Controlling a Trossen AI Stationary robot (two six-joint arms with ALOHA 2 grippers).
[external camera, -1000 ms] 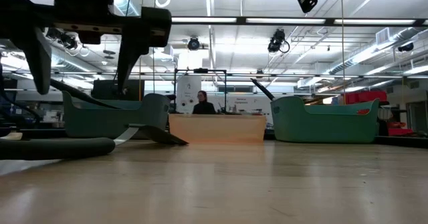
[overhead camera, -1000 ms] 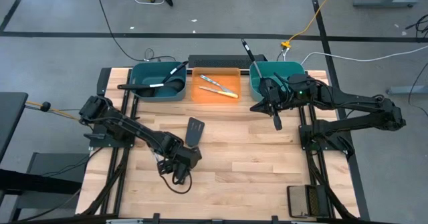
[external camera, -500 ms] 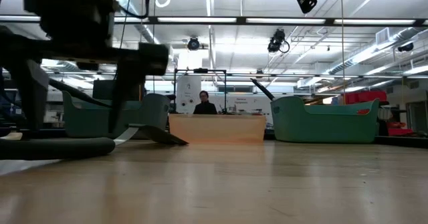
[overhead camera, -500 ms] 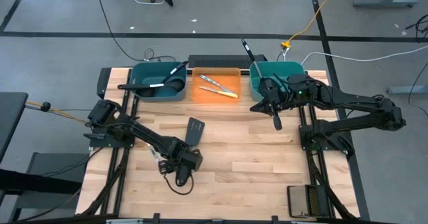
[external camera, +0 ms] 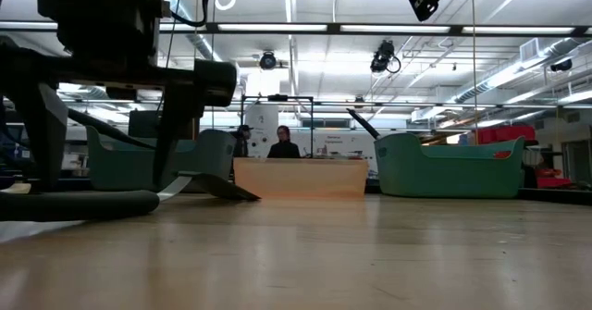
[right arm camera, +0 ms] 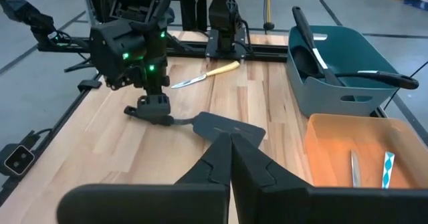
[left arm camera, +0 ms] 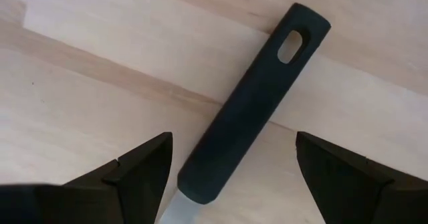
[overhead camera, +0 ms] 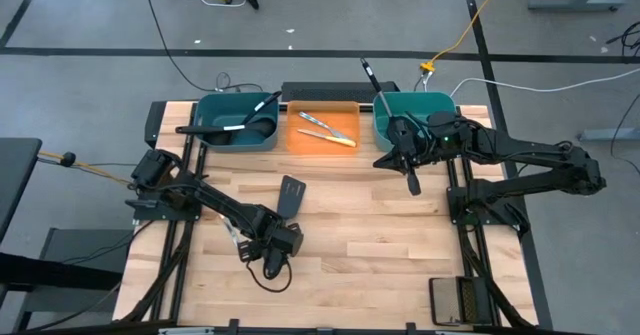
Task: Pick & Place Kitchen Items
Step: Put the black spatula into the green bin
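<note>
Spatula blade beyond frame edge

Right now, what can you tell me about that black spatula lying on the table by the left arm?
The black slotted spatula lies flat on the wooden table, in front of the teal and orange bins. It looks like matte black plastic: a broad blade with slots, joined by a silver neck to a long rounded handle with an oval hanging hole at its end. The left gripper hangs over the handle, its fingers open on either side, not yet touching it.
</note>
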